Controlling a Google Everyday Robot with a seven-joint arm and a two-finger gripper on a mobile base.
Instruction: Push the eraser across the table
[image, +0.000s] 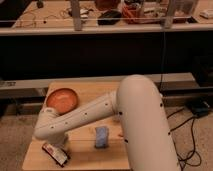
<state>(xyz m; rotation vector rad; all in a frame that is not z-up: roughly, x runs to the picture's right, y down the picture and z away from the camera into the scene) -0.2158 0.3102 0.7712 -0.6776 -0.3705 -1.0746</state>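
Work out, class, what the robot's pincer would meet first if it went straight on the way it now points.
The pincer points down at the table's near left corner, so it would probably meet the table top first, with the eraser already in its grip, though depth is hard to judge.

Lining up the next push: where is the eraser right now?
The eraser lies at the table's front-left corner in the camera view, held in the gripper, left of the blue block.
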